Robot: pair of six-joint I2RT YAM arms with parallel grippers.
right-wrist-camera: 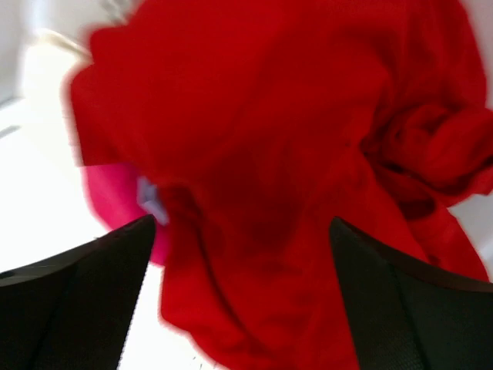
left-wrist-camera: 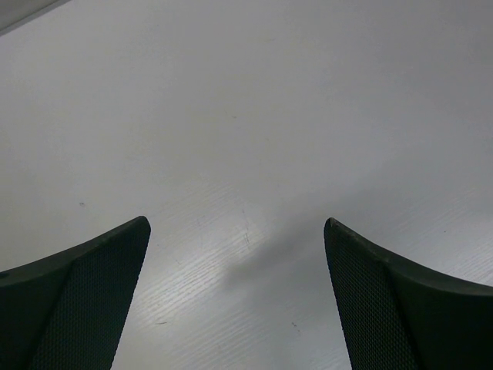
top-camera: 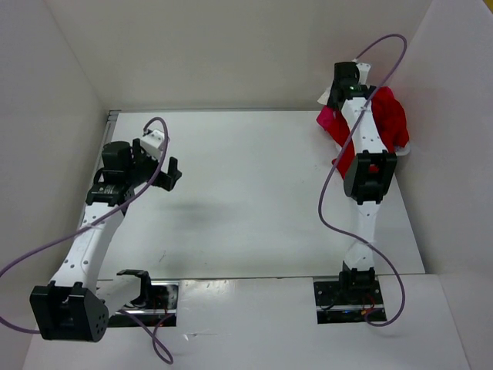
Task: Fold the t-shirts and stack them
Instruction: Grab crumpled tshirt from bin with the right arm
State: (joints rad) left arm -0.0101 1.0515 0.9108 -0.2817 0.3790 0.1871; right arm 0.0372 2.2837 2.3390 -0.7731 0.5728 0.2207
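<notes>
- The red shirt (top-camera: 390,116) lies as a crumpled heap at the far right of the table (top-camera: 246,193), close to the right wall.
- From above, the long axis of the heap runs slanted, from the far right side toward the near left side. It is too bunched to tell where the collar or the hem points.
- In the right wrist view the red shirt (right-wrist-camera: 269,116) fills most of the picture, with deep folds on the right. This view is blurred.
- A pinkish red shirt (top-camera: 326,118) shows at the left edge of the heap, partly under the red one. The wrist view shows it (right-wrist-camera: 115,193) at the left too.
- The right gripper (right-wrist-camera: 243,223) hangs over the heap with jaws spread wide. Nothing is clamped between them; I cannot tell if the fingers touch the cloth.
- The left gripper (top-camera: 171,171) is well apart from the shirts, over the left side of the table.
- Its jaws (left-wrist-camera: 237,223) are also spread wide and hold nothing, with only bare table (left-wrist-camera: 231,92) under them.
</notes>
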